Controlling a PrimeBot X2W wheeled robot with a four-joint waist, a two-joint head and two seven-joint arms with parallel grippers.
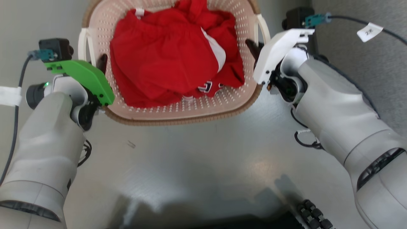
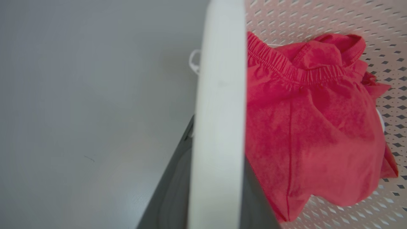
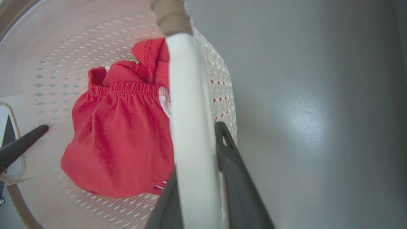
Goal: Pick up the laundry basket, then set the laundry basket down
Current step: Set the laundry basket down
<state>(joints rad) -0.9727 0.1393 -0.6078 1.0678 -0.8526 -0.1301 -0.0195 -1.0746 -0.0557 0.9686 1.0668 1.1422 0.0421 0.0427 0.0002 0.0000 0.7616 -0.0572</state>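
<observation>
Basket [image 1: 178, 110] is gripped at both sides. The left hand [image 1: 102, 62] is clamped narrow on the left handle [image 2: 219, 127] and the right hand [image 1: 252, 47] on the right handle [image 3: 190, 127]. The basket spans between them, with red clothes [image 1: 165, 57] heaped inside. I'd raise both hands together and level, or a handle may slip.

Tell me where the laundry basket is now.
The laundry basket is top centre in the head view, holding red clothing, between the left gripper and right gripper, whose fingers clasp its side handles.
</observation>
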